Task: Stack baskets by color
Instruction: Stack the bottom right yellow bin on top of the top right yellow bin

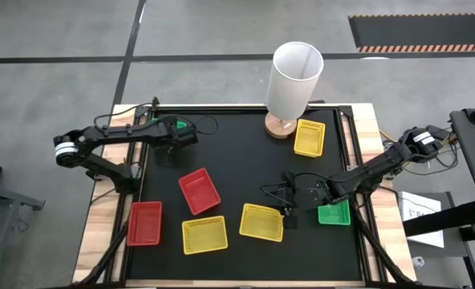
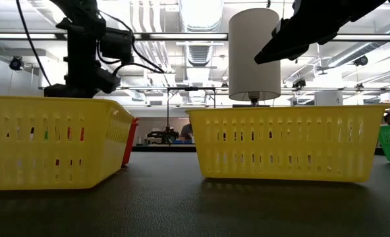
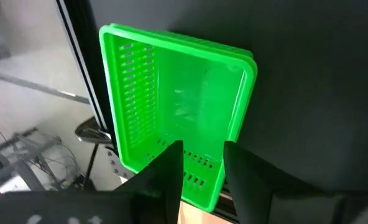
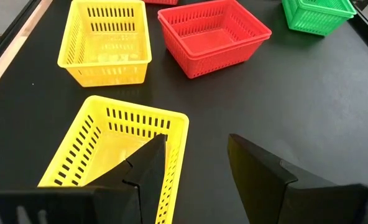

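A green basket (image 1: pixel 178 124) (image 3: pixel 178 106) lies at the table's far left. My left gripper (image 1: pixel 172 136) (image 3: pixel 202 174) hovers open over it, fingers pointing steeply down at its short wall. My right gripper (image 1: pixel 288 201) (image 4: pixel 193 174) hangs open above the right edge of a yellow basket (image 1: pixel 261 222) (image 4: pixel 119 149); its fingers are clear of the rim. Another yellow basket (image 1: pixel 204 234) (image 4: pixel 106 40) and two red baskets (image 1: pixel 199 190) (image 1: pixel 144 222) sit on the mat. A third yellow basket (image 1: pixel 309 137) lies by the white cylinder. A second green basket (image 1: pixel 334 213) lies under my right arm. My left gripper stands open with one finger on either side of a stretch of the green basket's short end wall (image 3: pixel 199 165), coming from above at a steep slant. I cannot tell whether either finger touches the wall. The basket rests flat on the mat.
The tall white cylinder on its wooden base (image 1: pixel 290 80) (image 2: pixel 254 52) stands at the far edge, right of centre. Raised frame rails (image 1: pixel 141 172) border the black mat. Bare mat lies in the middle between the red basket and the far yellow one.
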